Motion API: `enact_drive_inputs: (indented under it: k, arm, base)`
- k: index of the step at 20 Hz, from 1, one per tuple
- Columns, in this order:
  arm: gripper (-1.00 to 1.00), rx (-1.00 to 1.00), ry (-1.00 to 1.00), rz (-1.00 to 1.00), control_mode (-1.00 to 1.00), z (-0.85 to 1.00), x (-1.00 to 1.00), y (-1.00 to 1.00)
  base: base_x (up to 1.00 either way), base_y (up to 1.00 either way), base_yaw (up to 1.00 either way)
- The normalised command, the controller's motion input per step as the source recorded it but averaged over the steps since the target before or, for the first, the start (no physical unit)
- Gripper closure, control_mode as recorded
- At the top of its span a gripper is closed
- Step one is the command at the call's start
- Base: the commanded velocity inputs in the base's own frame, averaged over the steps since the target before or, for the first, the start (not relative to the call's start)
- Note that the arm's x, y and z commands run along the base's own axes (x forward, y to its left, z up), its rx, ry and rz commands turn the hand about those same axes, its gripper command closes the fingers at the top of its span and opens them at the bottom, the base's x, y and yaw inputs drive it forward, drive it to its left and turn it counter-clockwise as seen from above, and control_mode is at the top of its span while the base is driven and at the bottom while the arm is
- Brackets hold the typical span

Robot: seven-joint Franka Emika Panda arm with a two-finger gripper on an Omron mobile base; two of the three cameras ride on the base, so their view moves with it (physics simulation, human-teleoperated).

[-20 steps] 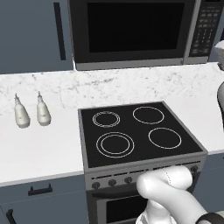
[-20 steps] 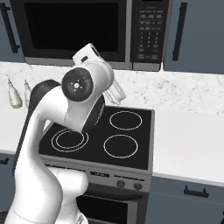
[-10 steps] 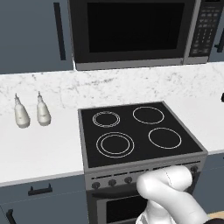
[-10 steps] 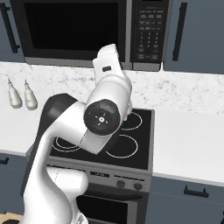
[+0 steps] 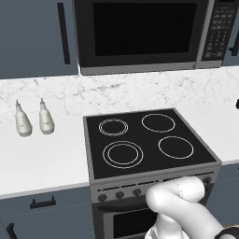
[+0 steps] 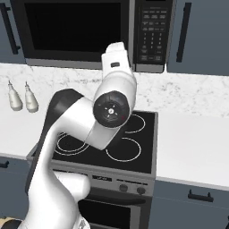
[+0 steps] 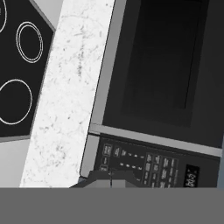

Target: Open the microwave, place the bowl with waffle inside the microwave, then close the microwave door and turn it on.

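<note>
microwave door (image 5: 142,30): black, steel-grey frame
keypad strip (image 6: 151,31): dark, pale buttons
stove (image 5: 144,140): black, white rings
counter (image 5: 42,158): plain white
bottles (image 5: 31,119): off-white

Backsplash: white marble with grey veining (image 5: 140,88), running the width of the wall.
Counter: pale worktop (image 5: 42,158) on both sides of the stove.
Stove: black top with four white rings (image 5: 144,140), steel front with knobs below.
Cabinets: slate-blue doors (image 5: 37,37) with dark bar handles above, drawers beneath.
Counter extras: two small pale bottles (image 5: 32,122), standing side by side, upright.
Light: even, flat.
</note>
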Motion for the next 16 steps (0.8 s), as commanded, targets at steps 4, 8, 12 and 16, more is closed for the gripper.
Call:
enact_drive_inputs:
  k: [4, 8, 12, 16]
  arm:
    - [1.00, 0.13, -0.03, 0.00, -1.00, 0.00, 0.28, -0.03]
    - [1.00, 0.07, -0.02, 0.00, -1.00, -0.14, 0.31, 0.00]
    - [1.00, 0.03, 0.00, 0.00, -1.00, -0.29, 0.49, 0.00]
    - [1.00, 0.03, 0.00, 0.04, -1.00, -0.25, 0.59, 0.00]
  base:
    - [0.00, 0.00, 0.00]
    - [0.00, 0.00, 0.00]
    - [0.00, 0.00, 0.00]
    - [0.00, 0.00, 0.00]
